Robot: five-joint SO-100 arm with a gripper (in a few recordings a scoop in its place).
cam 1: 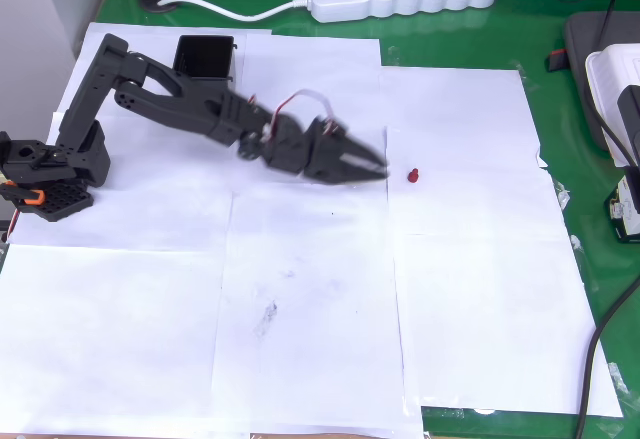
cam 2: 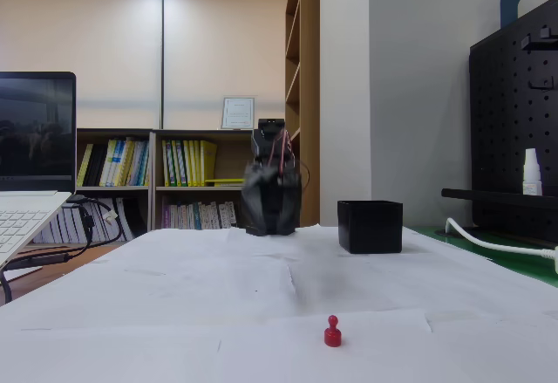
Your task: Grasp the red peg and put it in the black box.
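- My claw [cam 1: 372, 166] looks slightly parted, blurred, holding nothing, just short of the red peg [cam 1: 413, 174].
- Arm stretches low from the desk's [cam 1: 460, 59] left edge, past the black box [cam 1: 204, 56].

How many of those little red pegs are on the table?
1. The red peg stands upright on the white paper, apart from the gripper and far from the black box. None seems hidden, though the arm covers some paper.

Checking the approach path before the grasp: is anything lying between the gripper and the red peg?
No. In the overhead view only bare white paper separates the gripper from the red peg, which stands upright.
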